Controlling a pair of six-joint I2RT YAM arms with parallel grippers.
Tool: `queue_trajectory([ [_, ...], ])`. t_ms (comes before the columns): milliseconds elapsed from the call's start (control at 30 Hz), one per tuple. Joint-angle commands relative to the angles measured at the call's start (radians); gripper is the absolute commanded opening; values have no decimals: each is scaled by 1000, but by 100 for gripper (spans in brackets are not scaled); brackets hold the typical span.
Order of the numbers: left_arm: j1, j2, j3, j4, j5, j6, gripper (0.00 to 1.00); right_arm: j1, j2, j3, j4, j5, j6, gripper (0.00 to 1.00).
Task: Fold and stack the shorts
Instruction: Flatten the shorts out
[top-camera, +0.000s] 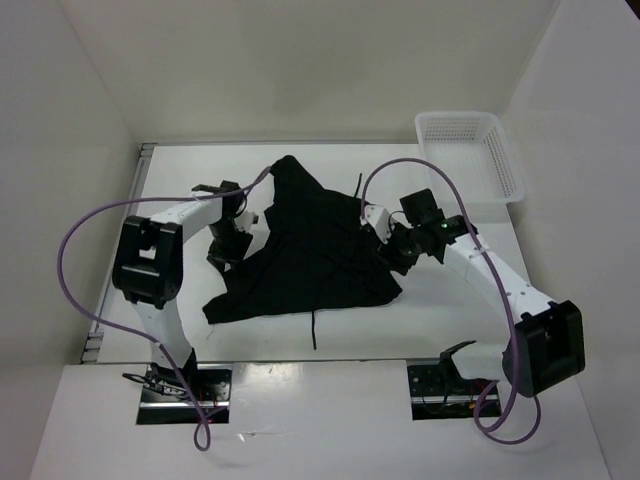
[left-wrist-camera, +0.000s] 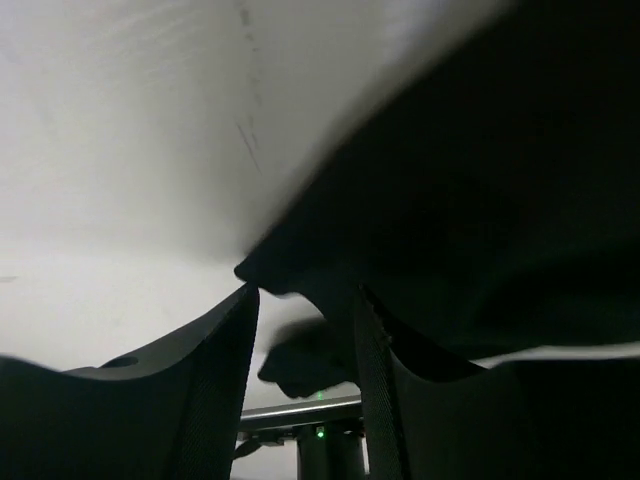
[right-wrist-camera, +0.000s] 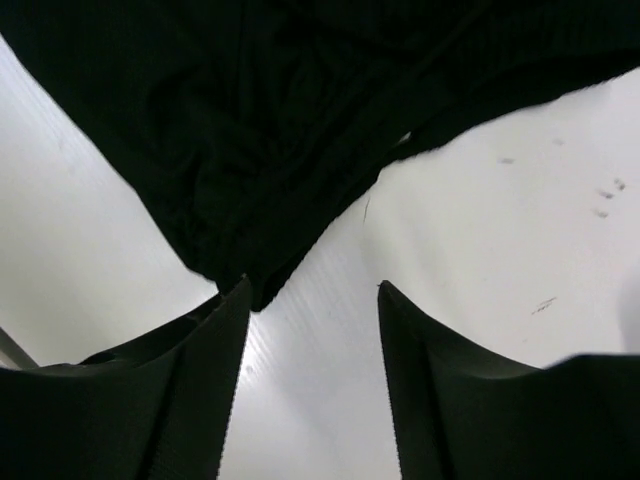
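The black shorts (top-camera: 300, 245) lie rumpled in a rough triangle on the middle of the white table, with a thin drawstring (top-camera: 315, 330) trailing toward the near edge. My left gripper (top-camera: 232, 238) sits at the shorts' left edge. In the left wrist view it (left-wrist-camera: 305, 295) is open, and the dark cloth (left-wrist-camera: 480, 190) hangs just past the fingertips and reaches into the gap. My right gripper (top-camera: 388, 252) is at the shorts' right edge. It (right-wrist-camera: 315, 283) is open over bare table, with a corner of the shorts (right-wrist-camera: 260, 130) lying well below the tip of its left finger (right-wrist-camera: 215, 370).
A white mesh basket (top-camera: 470, 150) stands at the back right corner of the table. White walls close in on the table (top-camera: 450, 320) at the back and both sides. Purple cables loop from each arm.
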Motion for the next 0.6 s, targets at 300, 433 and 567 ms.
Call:
queue_trajectory([
  [300, 47, 139, -48, 75, -49, 3, 37, 174, 115, -40, 142, -59, 68, 21],
  [433, 38, 139, -23, 57, -1, 3, 3, 186, 158, -147, 164, -10, -5, 4],
  [567, 50, 105, 40, 57, -90, 3, 0, 197, 189, -213, 202, 56, -47, 1],
])
